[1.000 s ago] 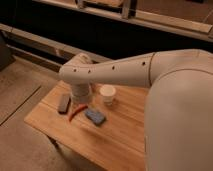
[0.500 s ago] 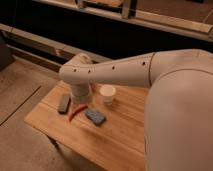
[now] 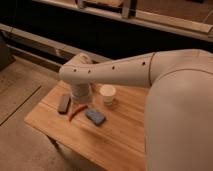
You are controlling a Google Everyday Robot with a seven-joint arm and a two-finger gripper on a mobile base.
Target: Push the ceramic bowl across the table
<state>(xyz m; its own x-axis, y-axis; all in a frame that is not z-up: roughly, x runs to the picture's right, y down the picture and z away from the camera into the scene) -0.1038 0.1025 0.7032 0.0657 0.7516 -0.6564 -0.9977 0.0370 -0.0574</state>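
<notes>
Gripper low over the table's left end, grip untellable; ceramic bowl apparently hidden beneath

Grey concrete floor lies below a dark wall crossed by pale horizontal rails.

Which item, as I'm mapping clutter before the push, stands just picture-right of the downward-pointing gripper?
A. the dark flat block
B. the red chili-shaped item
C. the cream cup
C: the cream cup stands on the table just picture-right of the gripper, which points down at the tabletop; the red item and dark block lie toward its left.
</notes>
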